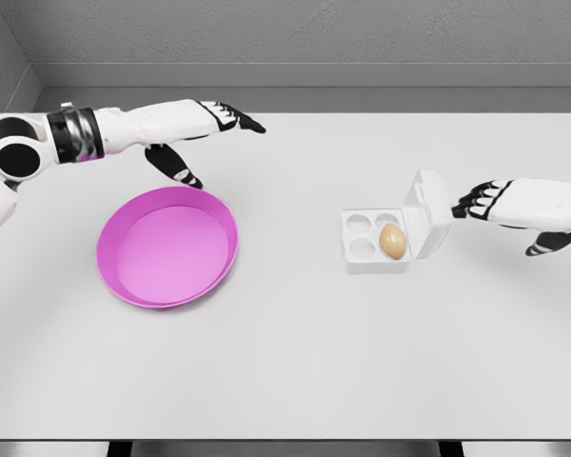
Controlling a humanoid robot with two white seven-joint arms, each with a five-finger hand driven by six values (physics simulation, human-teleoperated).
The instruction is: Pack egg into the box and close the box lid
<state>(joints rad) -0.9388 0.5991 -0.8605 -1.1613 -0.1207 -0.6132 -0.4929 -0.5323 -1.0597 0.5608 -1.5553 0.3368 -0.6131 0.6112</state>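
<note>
My right hand enters from the right edge of the tabletop and hovers just beside the raised lid of the egg box. Its fingers are loosely extended toward the lid and grip nothing; the dark fingertips sit close to the lid's outer face, and I cannot tell whether they touch it. The thumb points down and toward the box.

The egg box is white, with four round cells, and stands on the right half of the tabletop, roughly midway between the far and near edges. Its lid is hinged on the right side and stands tilted up, not closed. The egg is tan and rests in the cell at the near right of the box, next to the hinge. The other three cells show only their white hollows.

My left hand reaches in from the left edge, above the far-left part of the tabletop. Its fingers are stretched out flat and hold nothing, with the thumb hanging down toward the bowl.

The bowl is pink, round and shallow, and sits on the left half of the tabletop, well apart from the egg box. Its far rim lies just below my left thumb; contact cannot be determined from this view.
</note>
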